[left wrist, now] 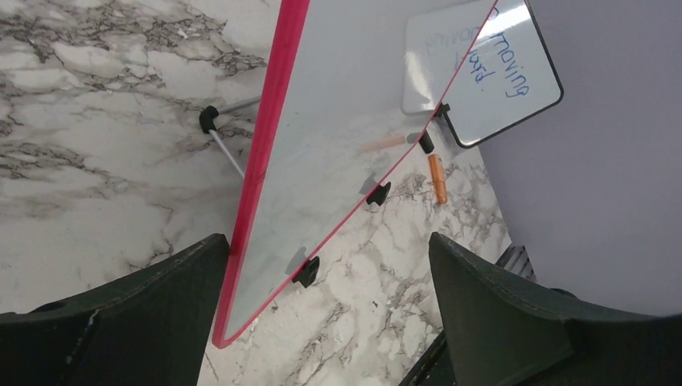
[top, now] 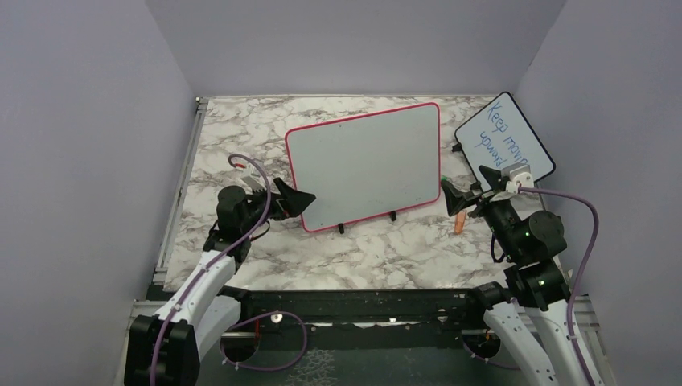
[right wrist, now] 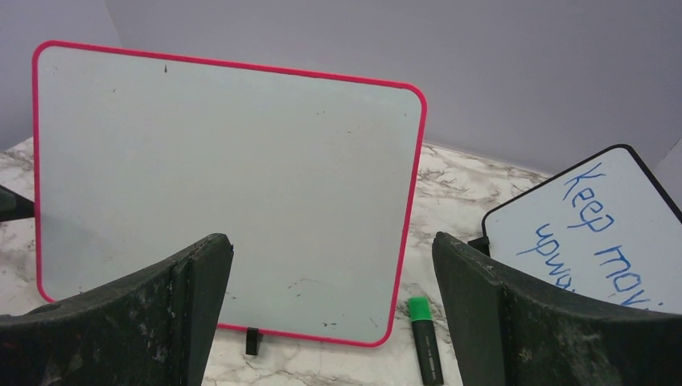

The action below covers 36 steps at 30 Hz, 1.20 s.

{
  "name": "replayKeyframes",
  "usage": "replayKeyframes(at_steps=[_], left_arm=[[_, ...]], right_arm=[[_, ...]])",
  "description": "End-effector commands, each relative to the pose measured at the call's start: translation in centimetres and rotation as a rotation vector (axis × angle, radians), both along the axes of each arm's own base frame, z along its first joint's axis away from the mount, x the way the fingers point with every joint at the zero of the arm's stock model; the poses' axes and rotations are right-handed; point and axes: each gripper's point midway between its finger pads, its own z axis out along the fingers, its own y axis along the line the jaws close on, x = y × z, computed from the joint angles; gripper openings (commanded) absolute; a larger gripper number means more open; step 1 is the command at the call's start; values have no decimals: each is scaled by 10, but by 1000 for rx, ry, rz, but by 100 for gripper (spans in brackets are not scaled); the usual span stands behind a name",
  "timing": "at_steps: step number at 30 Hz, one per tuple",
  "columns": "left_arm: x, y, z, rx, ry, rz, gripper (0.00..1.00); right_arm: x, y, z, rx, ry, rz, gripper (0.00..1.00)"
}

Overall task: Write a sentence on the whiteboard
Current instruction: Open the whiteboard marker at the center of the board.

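The whiteboard (top: 362, 165) with the red-pink frame stands upright on small black feet in the middle of the marble table. Its face is blank apart from faint smudges, and no red sentence shows on it. It also shows in the left wrist view (left wrist: 338, 121) and the right wrist view (right wrist: 225, 193). My left gripper (top: 296, 198) is open and empty at the board's lower left corner, which lies between the fingers (left wrist: 145, 305). My right gripper (top: 454, 197) is open and empty, just right of the board's lower right corner.
A smaller black-framed board (top: 507, 137) with blue writing leans at the back right. A green-capped marker (right wrist: 424, 338) lies by the whiteboard's right corner. An orange marker (top: 458, 223) lies under my right gripper. Purple walls close in three sides.
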Motion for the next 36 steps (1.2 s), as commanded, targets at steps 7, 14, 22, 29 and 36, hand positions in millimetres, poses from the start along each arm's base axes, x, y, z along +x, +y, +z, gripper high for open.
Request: replayKeyframes(at_steps=[7, 14, 22, 29, 36], left_arm=[[0, 41, 7, 105, 20, 243, 99], [8, 82, 0, 210, 147, 477, 99], [8, 104, -18, 299, 302, 598, 99], [1, 144, -34, 426, 429, 800, 99], [0, 177, -68, 538, 606, 889, 99]], right_arm=[[-1, 4, 4, 7, -23, 22, 100], [-3, 3, 5, 21, -30, 18, 100], [-4, 1, 6, 45, -34, 5, 100], [-7, 1, 8, 62, -44, 3, 100], [-9, 0, 9, 74, -51, -3, 100]])
